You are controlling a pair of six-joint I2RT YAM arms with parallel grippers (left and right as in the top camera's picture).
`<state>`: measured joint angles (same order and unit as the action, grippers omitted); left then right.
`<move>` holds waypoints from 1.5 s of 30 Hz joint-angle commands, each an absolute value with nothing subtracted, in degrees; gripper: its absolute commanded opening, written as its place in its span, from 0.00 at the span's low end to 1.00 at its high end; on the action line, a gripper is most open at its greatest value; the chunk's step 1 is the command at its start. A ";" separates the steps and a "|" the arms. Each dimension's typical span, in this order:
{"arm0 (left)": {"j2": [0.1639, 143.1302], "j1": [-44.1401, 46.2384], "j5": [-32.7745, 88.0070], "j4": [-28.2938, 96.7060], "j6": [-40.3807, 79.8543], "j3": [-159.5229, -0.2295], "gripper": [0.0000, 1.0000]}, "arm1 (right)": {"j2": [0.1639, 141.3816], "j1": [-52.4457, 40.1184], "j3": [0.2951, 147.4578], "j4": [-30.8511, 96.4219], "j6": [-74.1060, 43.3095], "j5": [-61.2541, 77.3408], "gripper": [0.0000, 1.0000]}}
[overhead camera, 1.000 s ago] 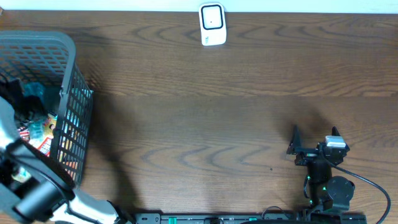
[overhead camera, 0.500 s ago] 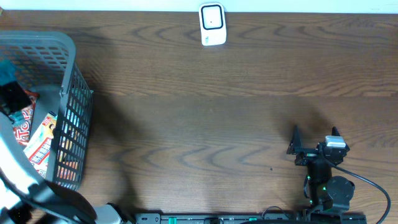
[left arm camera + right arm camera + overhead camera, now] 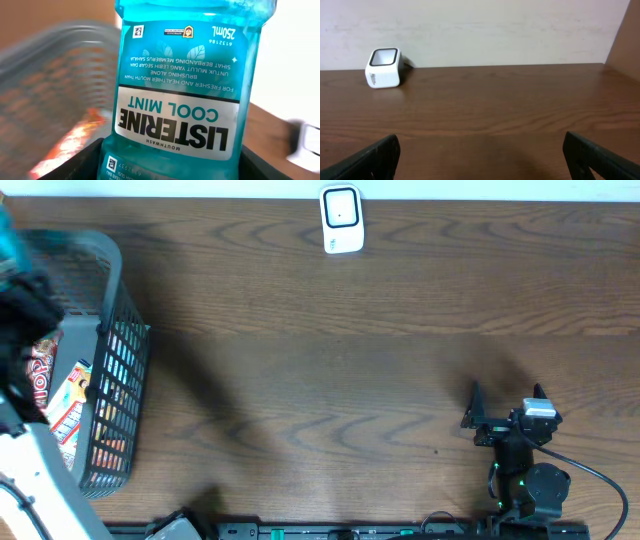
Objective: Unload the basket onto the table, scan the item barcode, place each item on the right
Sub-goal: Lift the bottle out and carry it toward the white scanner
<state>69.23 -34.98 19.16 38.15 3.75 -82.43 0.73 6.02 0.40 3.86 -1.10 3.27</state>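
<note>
A: Item one?
B: Teal translucent plastic mouthwash bottle (image 3: 190, 75), "Listerine Cool Mint" label reading upside down in the wrist view. The left gripper (image 3: 22, 285) is clenched on it, over the grey plastic mesh basket (image 3: 110, 330) at the dark wood table's (image 3: 300, 380) left edge.
A: Item two?
B: White box-shaped scanner (image 3: 341, 220), far edge, centre, well apart from the bottle.
A: Right gripper (image 3: 507, 402)?
B: Released, jaws wide, nothing between them, front right.

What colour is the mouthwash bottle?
Translucent teal-blue mouthwash bottle, with a white band on its label; clearest in the left wrist view.
</note>
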 commanded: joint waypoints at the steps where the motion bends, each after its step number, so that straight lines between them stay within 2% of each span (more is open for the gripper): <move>1: 68.49 -26.98 24.03 37.47 6.55 -83.59 0.27 | 0.75 5.58 0.32 4.03 -1.87 3.57 0.99; 5: 69.28 -16.88 23.29 37.12 6.52 -83.59 0.27 | 0.75 5.58 0.32 4.03 -1.87 3.55 0.99; 12: 73.41 0.78 13.76 37.26 6.50 -82.48 0.27 | 0.75 5.58 0.32 4.03 -1.87 3.55 0.99; 18: 81.71 10.92 9.69 37.95 6.28 -80.68 0.27 | 0.75 5.58 0.32 4.03 -1.87 3.57 0.99; 36: 113.16 25.80 9.41 33.17 6.31 -80.68 0.27 | 0.75 5.58 0.32 4.03 -1.87 3.55 0.99; 45: 120.49 30.24 9.37 29.23 6.28 -80.68 0.28 | 0.75 5.58 0.32 4.03 -1.89 3.55 0.99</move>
